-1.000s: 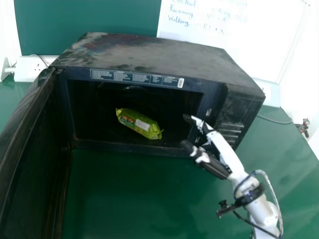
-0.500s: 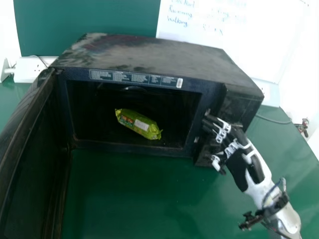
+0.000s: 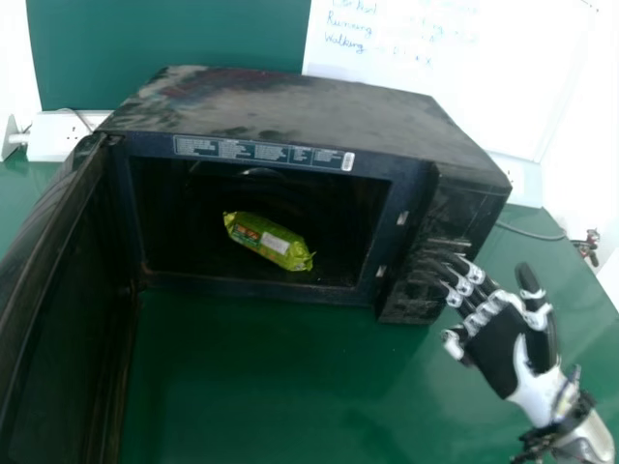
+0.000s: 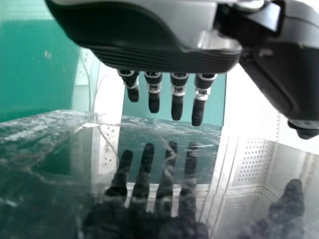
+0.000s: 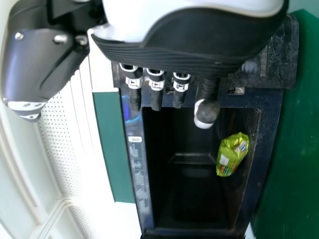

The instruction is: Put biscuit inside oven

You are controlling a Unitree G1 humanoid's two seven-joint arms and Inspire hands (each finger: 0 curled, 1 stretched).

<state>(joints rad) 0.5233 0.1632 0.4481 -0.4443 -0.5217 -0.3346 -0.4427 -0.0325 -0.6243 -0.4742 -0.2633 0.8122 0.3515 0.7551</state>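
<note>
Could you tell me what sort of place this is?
Probably a lab or test workspace rather than a kitchen: a handwritten whiteboard stands behind the microwave oven, and a robot's right hand is beside it.

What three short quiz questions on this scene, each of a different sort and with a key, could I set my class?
1. Choose one. Where does the biscuit lie?
a) inside the oven
b) on top of the oven
c) on the table
2. True or false? The oven door is shut.
3. Fill the gap. In the head view, the ____ robot hand is empty, with its fingers spread open.

Key: 1 a; 2 false, the door stands open; 3 right.
</note>
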